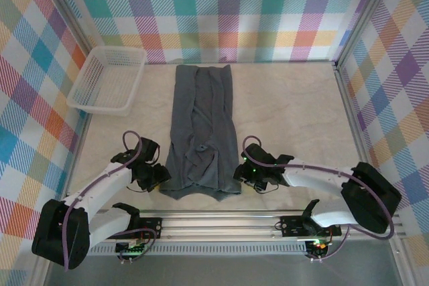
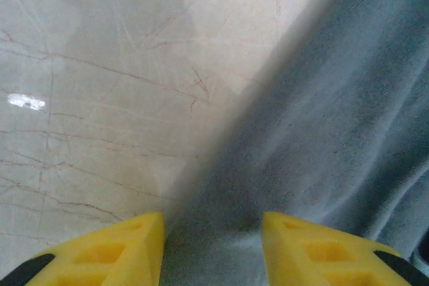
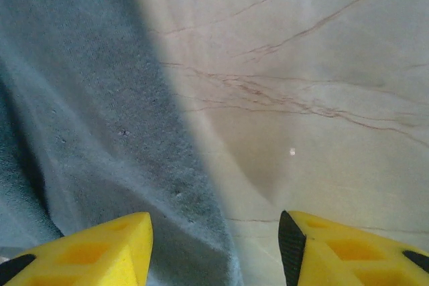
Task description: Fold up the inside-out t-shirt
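1. Count: I see one inside-out t-shirt (image 1: pixel 204 125), one white mesh basket (image 1: pixel 100 108), two arms and two grippers on the table (image 1: pixel 295 118).
2. The t-shirt is slate blue-grey and lies flat as a long narrow strip. It runs from the table's far edge almost to the near edge, a little left of the middle. Its near end is wider and rumpled.
3. The basket stands at the far left corner of the table, well apart from the t-shirt.
4. The left gripper (image 1: pixel 155 175) sits at the near left corner of the t-shirt. In the left wrist view its yellow fingers (image 2: pixel 127 246) stand spread, with cloth lying in the gap between them and not pinched.
5. The right gripper (image 1: pixel 242 175) sits at the near right corner of the t-shirt. In the right wrist view its yellow fingers (image 3: pixel 100 246) stand spread over the cloth's edge and bare table, pinching nothing.
6. Markings: the cloth is plain in all views.
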Controlling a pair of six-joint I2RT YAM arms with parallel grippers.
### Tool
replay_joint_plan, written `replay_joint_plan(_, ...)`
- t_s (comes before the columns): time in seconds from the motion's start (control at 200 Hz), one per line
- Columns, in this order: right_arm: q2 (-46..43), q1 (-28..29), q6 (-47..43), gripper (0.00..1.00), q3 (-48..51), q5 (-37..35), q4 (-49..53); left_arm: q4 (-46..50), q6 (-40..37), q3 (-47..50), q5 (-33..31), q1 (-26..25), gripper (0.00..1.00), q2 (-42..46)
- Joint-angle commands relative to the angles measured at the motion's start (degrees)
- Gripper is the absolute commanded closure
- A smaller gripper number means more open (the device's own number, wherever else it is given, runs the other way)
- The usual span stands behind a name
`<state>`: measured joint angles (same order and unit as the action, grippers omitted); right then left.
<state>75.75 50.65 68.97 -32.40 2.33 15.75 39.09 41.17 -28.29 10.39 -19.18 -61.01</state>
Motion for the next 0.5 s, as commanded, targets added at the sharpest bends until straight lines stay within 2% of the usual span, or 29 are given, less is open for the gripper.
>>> replay_joint_plan(0.0, 1.8, 0.2, -1.4, 0.47, -2.5, 3.4, -3.2, 1.3, 1.5, 1.4, -0.4, -0.9, 0.56, 0.4)
replay_joint_plan(0.12, 2.8, 0.1, -1.8, 0.47, -3.8, 2.6, -2.5, 1.1, 1.8, 1.3, 0.3, -1.3, 0.56, 0.4)
replay_joint_plan(0.18, 3.4, 0.1, -1.5, 0.47, -3.9, 1.7, -1.9, 1.0, 1.8, 1.3, 1.1, -1.4, 0.59, 0.4)
replay_joint_plan(0.39, 3.9, 0.2, 0.3, 0.45, -2.8, 1.6, -0.2, 2.2, 2.2, 1.6, 1.7, -2.1, 0.77, 0.5)
replay_joint_plan(0.5, 4.2, 1.2, 2.1, 0.47, -2.1, 2.9, 0.0, 1.8, 2.4, 2.1, 2.2, -2.3, 0.88, 0.4)
